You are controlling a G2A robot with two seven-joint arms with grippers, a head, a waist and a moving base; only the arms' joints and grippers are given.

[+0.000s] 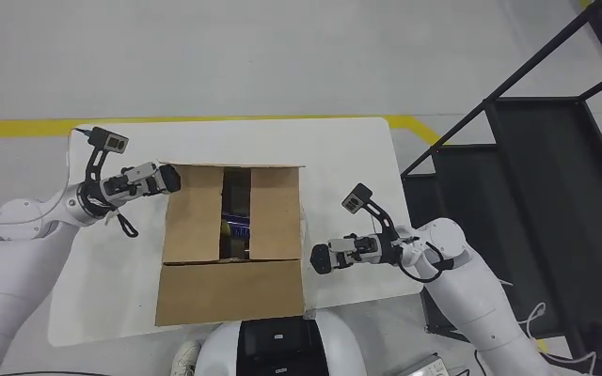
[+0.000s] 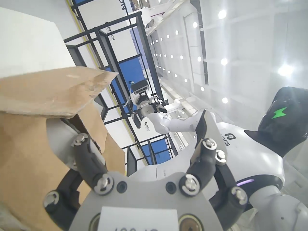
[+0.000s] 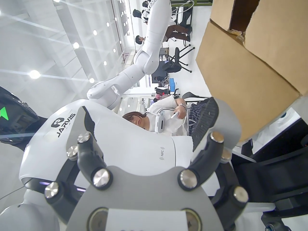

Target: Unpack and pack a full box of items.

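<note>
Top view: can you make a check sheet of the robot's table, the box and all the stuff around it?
Surface: white table, box in its middle.
Job's things: cardboard box, top flaps parted; dark items inside; front flap folded out toward the robot.
Clutter: nothing seen.
Grippers: left gripper at the box's far corner, right gripper at its near opposite corner; both fingers open, holding nothing.
Cables: left cable loop and right cable loop, black, at the wrists.
Surroundings: yellow floor line; black metal steps.
</note>
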